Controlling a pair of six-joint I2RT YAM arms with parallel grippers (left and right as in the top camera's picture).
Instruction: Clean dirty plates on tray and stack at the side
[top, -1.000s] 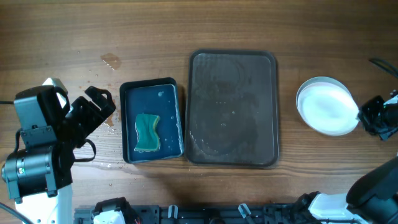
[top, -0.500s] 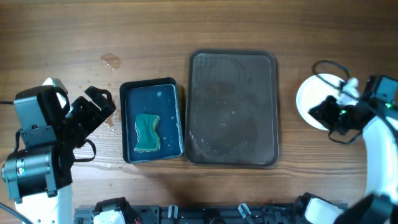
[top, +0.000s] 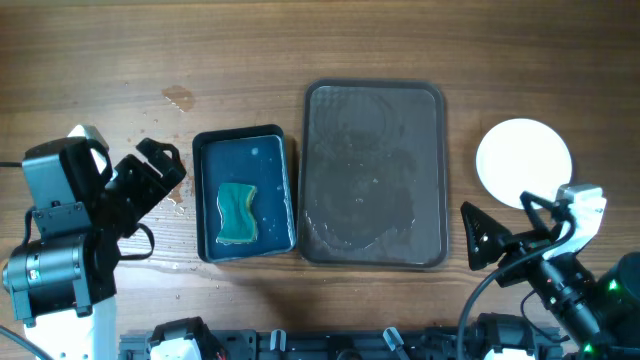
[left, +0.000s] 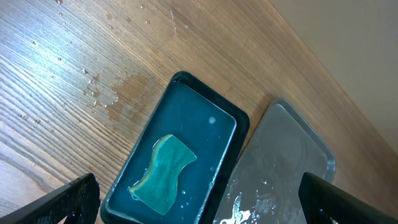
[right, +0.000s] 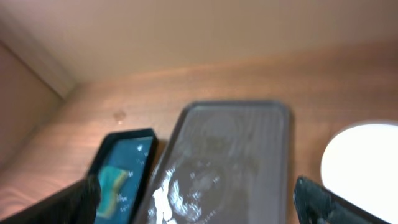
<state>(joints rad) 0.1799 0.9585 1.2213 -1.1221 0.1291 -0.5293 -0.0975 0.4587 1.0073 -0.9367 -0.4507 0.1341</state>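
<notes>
The plates (top: 524, 163) lie as a white round stack on the wood to the right of the tray; the top face shows no blue, and I cannot count them from above. Their edge also shows in the right wrist view, plates (right: 367, 162). The dark brown tray (top: 375, 175) holds no plates, only wet streaks. My right gripper (top: 490, 240) hangs open and empty near the front edge, off the tray's front right corner and apart from the stack. At the far left my left gripper (top: 165, 170) is open and empty, left of the black tray.
A small black tray of blue water (top: 243, 195) with a green sponge (top: 238, 212) stands just left of the brown tray. Water drops (top: 178, 97) spot the wood behind the left gripper. The right arm's cable loops above the front right corner.
The right arm pulled back from the plates toward the front edge and its jaws opened, leaving the stack uncovered. The left arm has not moved.
</notes>
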